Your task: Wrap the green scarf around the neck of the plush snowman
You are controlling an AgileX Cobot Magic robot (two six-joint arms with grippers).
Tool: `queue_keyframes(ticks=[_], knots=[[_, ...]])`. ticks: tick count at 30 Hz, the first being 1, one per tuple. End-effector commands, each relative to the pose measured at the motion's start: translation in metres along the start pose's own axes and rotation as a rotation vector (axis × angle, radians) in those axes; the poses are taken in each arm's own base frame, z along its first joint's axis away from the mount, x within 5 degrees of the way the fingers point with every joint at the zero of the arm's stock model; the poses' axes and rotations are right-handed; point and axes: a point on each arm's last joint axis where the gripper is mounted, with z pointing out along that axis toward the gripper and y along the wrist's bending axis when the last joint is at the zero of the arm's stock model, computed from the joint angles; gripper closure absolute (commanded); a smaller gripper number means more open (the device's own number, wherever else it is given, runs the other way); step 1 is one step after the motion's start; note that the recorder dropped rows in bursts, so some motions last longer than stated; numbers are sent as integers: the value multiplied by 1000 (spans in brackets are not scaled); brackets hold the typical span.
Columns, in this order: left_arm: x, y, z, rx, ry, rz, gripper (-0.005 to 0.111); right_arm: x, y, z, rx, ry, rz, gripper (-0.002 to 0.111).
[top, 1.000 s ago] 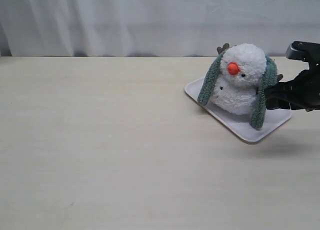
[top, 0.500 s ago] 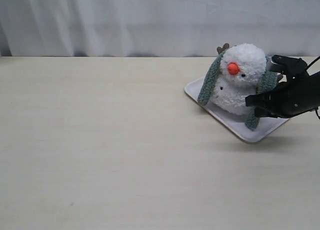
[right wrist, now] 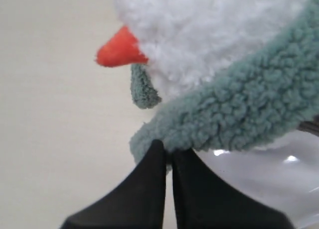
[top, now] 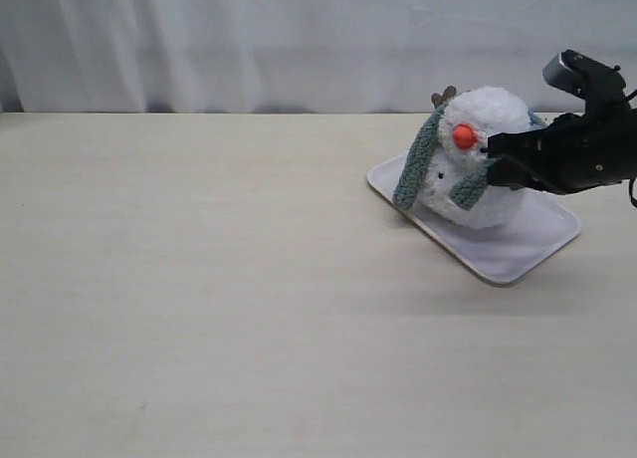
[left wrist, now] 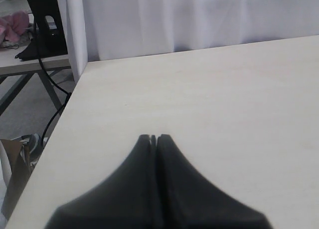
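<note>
Since a second ago: the green scarf's (top: 416, 169) right-hand tail, which hung down the plush snowman's (top: 490, 127) side onto the white tray (top: 518, 254), is now lifted and drawn across the front, under the orange nose (top: 464, 135).

- Scarf: other tail hangs down the toy's far side to the tray edge. How it sits behind the head, I cannot tell.
- Snowman: upright on the tray, on the right of the table (top: 199, 279).
- My right gripper (top: 493, 161): jaws pinched together on the very edge of the scarf, just below the nose. The wrist view shows only a thin bite of fleece.
- My left gripper (left wrist: 153, 138): jaws closed, empty, over bare table, well away from the toy.

Risks, as I judge them:
- A bite this thin may slip out once the tail goes taut.
- Pulling further across could drag the free tail up and off, with nothing holding it.
- The toy looks light and is unsupported, so a sideways tug may tip it or slide it on the tray.
- The scarf may ride over the face instead of settling into the neck (top: 445, 171).
</note>
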Motion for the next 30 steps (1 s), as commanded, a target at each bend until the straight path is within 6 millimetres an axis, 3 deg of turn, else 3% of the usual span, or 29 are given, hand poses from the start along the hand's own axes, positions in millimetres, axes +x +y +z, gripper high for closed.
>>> queue_keyframes(ticks=[1,14,23,26,30], knots=[[0,0,0,-2,-10,-4,107,0,5,-4,-28,1,-13,104],[0,0,0,-2,-10,-4,107,31,-20,44,-48,179,78,104],[-1,0,0,-2,-13,-4,107,32,-20,52,-105,162,21,104],[-1,0,0,-2,-13,-4,107,31,-18,52,-124,147,11,95],[-1,0,0,-2,-13,-4,107,30,-19,52,-114,141,1,67]])
